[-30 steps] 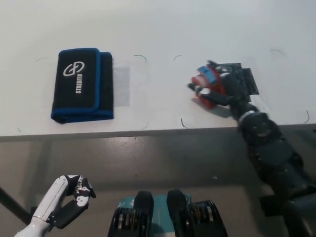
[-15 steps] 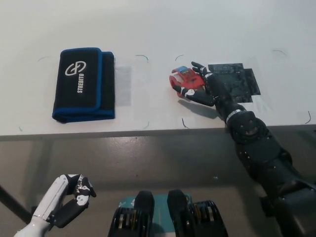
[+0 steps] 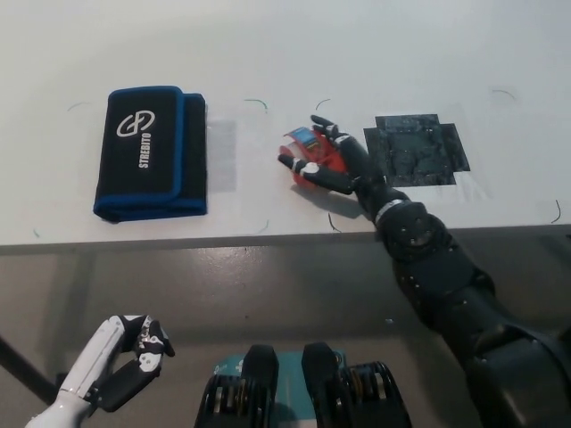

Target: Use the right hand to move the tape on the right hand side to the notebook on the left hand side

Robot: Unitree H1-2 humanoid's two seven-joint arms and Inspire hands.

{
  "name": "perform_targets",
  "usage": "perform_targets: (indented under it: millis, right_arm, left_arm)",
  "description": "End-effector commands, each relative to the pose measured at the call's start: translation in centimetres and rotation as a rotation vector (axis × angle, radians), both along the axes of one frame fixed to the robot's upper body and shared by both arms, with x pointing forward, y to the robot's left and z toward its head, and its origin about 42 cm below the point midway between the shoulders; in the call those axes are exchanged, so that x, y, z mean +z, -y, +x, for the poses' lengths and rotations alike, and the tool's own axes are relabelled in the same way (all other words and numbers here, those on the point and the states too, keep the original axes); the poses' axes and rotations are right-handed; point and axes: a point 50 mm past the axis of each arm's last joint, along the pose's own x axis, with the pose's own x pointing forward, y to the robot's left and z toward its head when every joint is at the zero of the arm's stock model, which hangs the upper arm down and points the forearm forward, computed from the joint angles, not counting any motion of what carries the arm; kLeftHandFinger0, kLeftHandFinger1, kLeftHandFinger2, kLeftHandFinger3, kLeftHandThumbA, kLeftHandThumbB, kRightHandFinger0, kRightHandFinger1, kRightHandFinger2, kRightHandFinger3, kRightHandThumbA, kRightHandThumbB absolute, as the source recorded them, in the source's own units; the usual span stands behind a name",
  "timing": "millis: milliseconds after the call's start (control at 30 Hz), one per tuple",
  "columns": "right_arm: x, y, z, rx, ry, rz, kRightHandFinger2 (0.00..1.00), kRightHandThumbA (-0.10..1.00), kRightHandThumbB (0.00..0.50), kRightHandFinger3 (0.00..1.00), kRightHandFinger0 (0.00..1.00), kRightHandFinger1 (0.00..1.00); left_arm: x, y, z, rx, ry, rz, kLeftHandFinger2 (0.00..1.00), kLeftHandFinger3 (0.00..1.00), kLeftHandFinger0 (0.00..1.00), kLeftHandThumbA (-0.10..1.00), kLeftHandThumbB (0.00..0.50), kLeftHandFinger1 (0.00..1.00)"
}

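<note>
My black right hand [image 3: 326, 160] is open around a red tape [image 3: 311, 156] with a blue patch on top, at the white table's middle, just left of a dark square patch [image 3: 416, 150]. The notebook [image 3: 151, 152], black with blue edging and a white logo, lies flat at the table's left, well apart from the hand. My white left hand [image 3: 125, 361] rests low at the lower left, below the table edge, fingers curled on nothing.
The white table [image 3: 285, 53] has thin corner marks drawn around the notebook's area and the middle. Its front edge [image 3: 268, 241] runs across the picture, with grey floor below it.
My right hand has pushed the red tape leftward, off the dark square patch and toward the table's middle. The left hand has not moved.
</note>
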Motion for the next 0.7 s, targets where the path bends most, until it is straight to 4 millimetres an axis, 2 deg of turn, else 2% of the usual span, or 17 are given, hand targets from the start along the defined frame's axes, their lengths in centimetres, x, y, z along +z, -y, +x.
perform_targets:
  millis: [0, 133, 267, 367, 400, 500, 667]
  right_arm:
    - [4.6, -2.6, 1.3, 0.046, 0.126, 0.007, 1.0, 1.0, 0.49, 1.0, 1.0, 1.0]
    - [4.6, -3.6, 1.0, 0.057, 0.127, 0.009, 1.0, 1.0, 0.469, 1.0, 1.0, 1.0]
    - [4.5, -4.1, 0.8, 0.067, 0.124, 0.019, 1.0, 1.0, 0.486, 1.0, 1.0, 1.0]
    - [4.4, -4.7, 0.6, 0.087, 0.113, 0.045, 1.0, 0.99, 0.47, 1.0, 1.0, 1.0]
    - [4.3, -5.2, 0.4, 0.091, 0.108, 0.05, 1.0, 0.97, 0.472, 1.0, 1.0, 1.0]
    - [4.4, -5.7, 0.3, 0.097, 0.101, 0.054, 1.0, 0.98, 0.499, 1.0, 1.0, 1.0]
    - [4.0, -7.2, -0.3, 0.135, 0.107, 0.037, 1.0, 0.98, 0.493, 1.0, 1.0, 1.0]
  left_arm:
    - [1.7, -0.2, 0.5, -0.01, 0.057, 0.011, 0.21, 0.39, 0.29, 0.28, 0.009, 0.22]
    - [1.8, -0.2, 0.4, -0.01, 0.055, 0.014, 0.21, 0.39, 0.29, 0.28, 0.0, 0.23]
    - [1.8, -0.2, 0.4, -0.01, 0.057, 0.01, 0.21, 0.39, 0.29, 0.26, 0.001, 0.22]
    - [1.9, -0.1, 0.4, -0.011, 0.06, 0.018, 0.2, 0.38, 0.29, 0.27, 0.0, 0.22]
    - [1.8, -0.2, 0.4, -0.009, 0.056, 0.007, 0.2, 0.39, 0.28, 0.24, 0.0, 0.21]
    - [1.9, -0.2, 0.5, -0.004, 0.061, 0.012, 0.2, 0.39, 0.28, 0.24, 0.005, 0.21]
    - [2.2, -0.2, 0.7, -0.011, 0.067, 0.016, 0.21, 0.39, 0.29, 0.25, 0.0, 0.22]
